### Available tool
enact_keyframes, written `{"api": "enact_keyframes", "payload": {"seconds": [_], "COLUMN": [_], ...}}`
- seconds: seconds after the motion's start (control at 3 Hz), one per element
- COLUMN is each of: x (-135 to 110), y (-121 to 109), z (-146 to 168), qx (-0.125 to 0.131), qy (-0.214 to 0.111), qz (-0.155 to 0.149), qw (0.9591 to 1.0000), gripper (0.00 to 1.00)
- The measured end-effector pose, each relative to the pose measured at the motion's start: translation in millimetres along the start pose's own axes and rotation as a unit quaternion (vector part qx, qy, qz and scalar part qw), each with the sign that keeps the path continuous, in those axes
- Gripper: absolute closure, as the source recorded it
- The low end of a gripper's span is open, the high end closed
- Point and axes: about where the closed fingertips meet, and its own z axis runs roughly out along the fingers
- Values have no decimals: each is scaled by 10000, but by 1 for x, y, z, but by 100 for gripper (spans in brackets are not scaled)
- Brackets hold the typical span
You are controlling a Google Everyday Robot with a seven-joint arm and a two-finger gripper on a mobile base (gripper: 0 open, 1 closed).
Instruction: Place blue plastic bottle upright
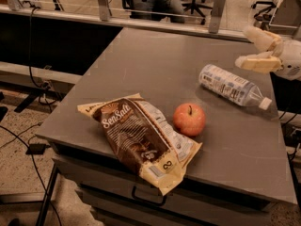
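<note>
The clear ribbed plastic bottle [230,86] with a white cap and pale label lies on its side on the grey table [164,65], at the right, cap pointing toward the near right edge. My gripper [250,48] is just above and behind the bottle at the right edge of the view. Its pale fingers [256,61] are spread apart and hold nothing. It is apart from the bottle.
A red apple [189,119] sits near the table's middle, left of the bottle. A brown and cream snack bag [141,138] lies at the front edge. Office chairs and glass partitions stand behind the table. Cables run on the floor at left.
</note>
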Motion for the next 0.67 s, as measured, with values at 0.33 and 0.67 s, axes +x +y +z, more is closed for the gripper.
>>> {"api": "enact_keyframes", "payload": {"seconds": [0.33,0.67], "x": [0,0], "y": [1,1], "z": [4,4], "qx": [-29,-30], "qy": [-6,-6], "qz": [3,3], "qw": [10000,10000], "gripper": [0,0]}}
